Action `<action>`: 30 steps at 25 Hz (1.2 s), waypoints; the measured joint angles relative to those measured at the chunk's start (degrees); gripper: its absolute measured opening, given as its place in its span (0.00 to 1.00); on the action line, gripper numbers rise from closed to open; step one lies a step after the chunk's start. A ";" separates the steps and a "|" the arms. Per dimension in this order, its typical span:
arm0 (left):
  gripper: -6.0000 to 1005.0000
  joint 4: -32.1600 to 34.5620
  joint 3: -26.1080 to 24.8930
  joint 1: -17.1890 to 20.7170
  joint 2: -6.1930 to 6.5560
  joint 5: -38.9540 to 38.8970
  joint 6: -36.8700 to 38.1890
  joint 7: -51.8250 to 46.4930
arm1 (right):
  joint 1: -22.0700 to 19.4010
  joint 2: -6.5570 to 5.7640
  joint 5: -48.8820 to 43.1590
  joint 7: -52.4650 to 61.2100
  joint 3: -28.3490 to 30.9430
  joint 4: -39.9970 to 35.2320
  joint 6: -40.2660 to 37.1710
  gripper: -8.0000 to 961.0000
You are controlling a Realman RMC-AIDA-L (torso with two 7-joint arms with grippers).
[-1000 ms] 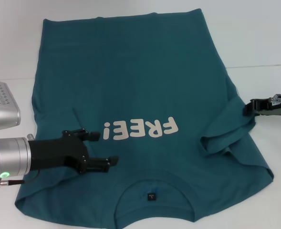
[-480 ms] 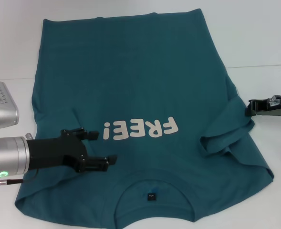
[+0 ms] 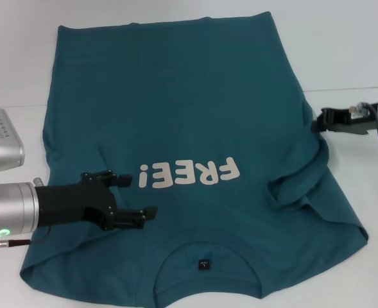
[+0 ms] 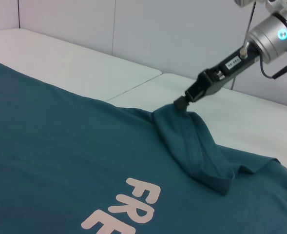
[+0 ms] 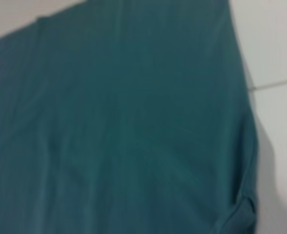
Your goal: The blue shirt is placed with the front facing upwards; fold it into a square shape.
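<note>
The blue shirt [image 3: 176,96] lies spread face up on the white table, with its cream "FREE!" lettering [image 3: 189,173] and its collar [image 3: 205,260] at the near edge. My left gripper [image 3: 144,196] is open and hovers low over the shirt's left shoulder area, beside the lettering. My right gripper [image 3: 317,122] is at the shirt's right side, shut on the folded sleeve [image 3: 301,183]. The left wrist view shows its tip [image 4: 182,104] pinching a raised peak of the cloth [image 4: 192,141]. The right wrist view shows plain teal cloth [image 5: 133,122] and parts of the white table.
The white table [image 3: 355,51] shows around the shirt, with a thin seam line [image 3: 349,88] running across it on the right. The shirt's hem [image 3: 163,25] lies at the far side.
My right gripper has moved away from me and slightly inward, drawing the sleeve's edge with it. The left gripper has barely shifted.
</note>
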 joint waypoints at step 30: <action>0.93 2.24 -0.11 1.34 -0.44 0.00 1.42 0.13 | 5.42 4.17 0.52 0.42 -1.57 2.02 8.21 0.19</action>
